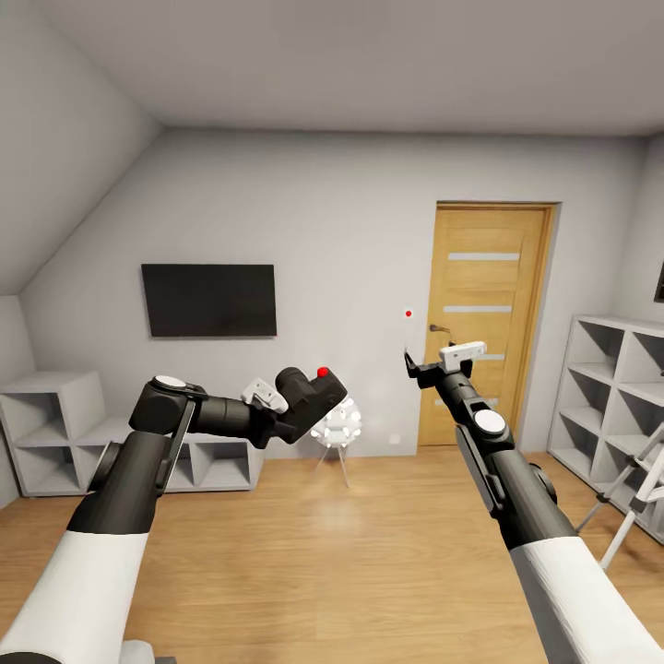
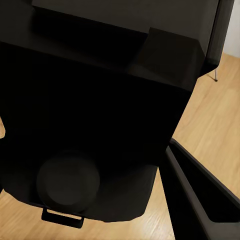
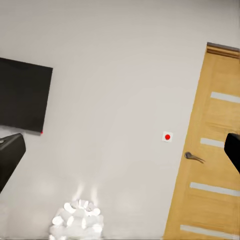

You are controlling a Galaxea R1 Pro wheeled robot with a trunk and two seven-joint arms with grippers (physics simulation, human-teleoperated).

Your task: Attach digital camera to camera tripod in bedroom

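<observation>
The digital camera [image 1: 312,397], a chunky black body with a red round button on top, hangs in the air at centre left with my left gripper [image 1: 291,415] shut on it. In the left wrist view the camera's dark body [image 2: 90,115] sits right against the lens, and one black finger [image 2: 200,195] lies alongside it. My right gripper [image 1: 417,367] is raised near the door, open and empty; its two fingertips [image 3: 10,155] stand far apart in the right wrist view. Silver-grey legs of the camera tripod [image 1: 636,484] show at the far right edge; its head is out of view.
An oak door [image 1: 484,323] with frosted strips stands in the far wall. A black screen [image 1: 208,300] hangs on the wall to the left. White cube shelves stand at the left [image 1: 55,424] and right [image 1: 613,397]. A small white ball-cluster lamp [image 1: 337,429] stands on the wood floor [image 1: 332,553].
</observation>
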